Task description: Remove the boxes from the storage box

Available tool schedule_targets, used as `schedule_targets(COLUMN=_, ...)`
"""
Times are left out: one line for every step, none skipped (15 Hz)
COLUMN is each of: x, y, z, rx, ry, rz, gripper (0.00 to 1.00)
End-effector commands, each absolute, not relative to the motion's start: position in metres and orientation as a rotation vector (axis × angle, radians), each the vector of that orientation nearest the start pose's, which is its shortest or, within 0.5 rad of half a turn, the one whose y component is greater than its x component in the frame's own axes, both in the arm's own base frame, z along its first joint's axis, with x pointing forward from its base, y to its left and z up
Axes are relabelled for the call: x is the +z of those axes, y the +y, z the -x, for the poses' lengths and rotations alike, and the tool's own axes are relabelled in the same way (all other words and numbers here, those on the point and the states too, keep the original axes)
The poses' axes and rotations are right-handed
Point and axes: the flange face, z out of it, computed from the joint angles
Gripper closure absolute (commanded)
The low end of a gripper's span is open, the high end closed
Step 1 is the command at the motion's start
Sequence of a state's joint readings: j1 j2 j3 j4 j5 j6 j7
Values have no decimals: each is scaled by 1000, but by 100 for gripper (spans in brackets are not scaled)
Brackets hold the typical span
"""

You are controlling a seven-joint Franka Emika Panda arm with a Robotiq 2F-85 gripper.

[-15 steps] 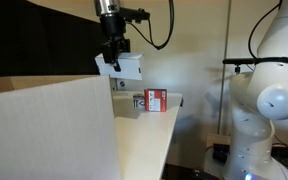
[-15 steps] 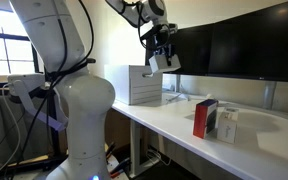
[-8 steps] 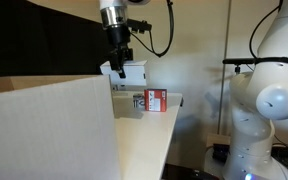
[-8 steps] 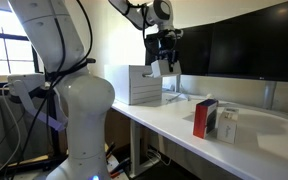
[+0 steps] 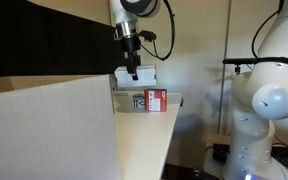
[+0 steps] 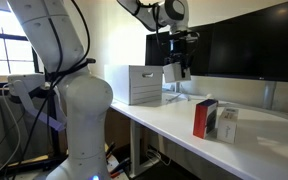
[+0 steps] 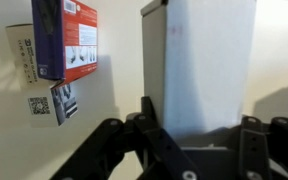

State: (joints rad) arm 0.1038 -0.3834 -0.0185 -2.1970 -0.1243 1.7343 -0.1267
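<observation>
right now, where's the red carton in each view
In an exterior view: red carton just below centre.
In an exterior view: lower right of centre, upright.
Wrist view: top left.
Shared landmark: the held white carton, shown in all three.

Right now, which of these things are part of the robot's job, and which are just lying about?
Part of the job:
- gripper, clamped on the held white carton
- red carton, out on the table
- marked white carton beside it

Just lying about:
- storage box
- monitors
- table
</observation>
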Motion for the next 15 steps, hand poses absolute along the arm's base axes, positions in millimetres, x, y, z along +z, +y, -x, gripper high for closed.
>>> schedule_targets(x=537, y=-18, z=-412, rx=132, ry=-625, rz=3204, gripper=70)
schedule_targets(x=528, y=0, z=-428, rx=160, ry=-495, rz=3206, gripper=45)
schedule_targets(x=530, y=-11, z=-426, rx=159, ry=-535, rz=3201, gripper=45)
schedule_targets(x=533, y=-16, z=-424, rx=151, ry=-555, rz=3196, gripper=45)
schedule_targets(x=536, y=-18, z=-422, rx=141, ry=-564, rz=3193, gripper=70)
schedule_targets(x=538, y=-17, z=-423, rx=130, ry=-567, rz=3170, gripper=70)
schedule_targets(x=532, y=-16, z=-423, rx=158, ry=-565, rz=3149, gripper=70)
schedule_targets(x=526, y=-16, z=-422, rx=176, ry=-550, rz=3144, gripper=70)
schedule_targets(x=518, y=-17, z=-421, rx=198, ry=-541, rz=3133, gripper=70)
schedule_targets(x=509, y=-21, z=-422, rx=227, ry=-516, rz=3125, gripper=70)
schedule_targets(x=502, y=-24, z=-423, rx=247, ry=-498, rz=3117, gripper=70)
schedule_targets(x=492, y=-27, z=-423, rx=279, ry=-477, rz=3109, gripper=70)
schedule_targets(x=483, y=-30, z=-423, rx=314, ry=-463, rz=3091, gripper=70)
schedule_targets(x=475, y=-33, z=-422, rx=336, ry=-442, rz=3086, gripper=70)
schedule_targets(x=466, y=-34, z=-422, rx=353, ry=-427, rz=3085, gripper=70)
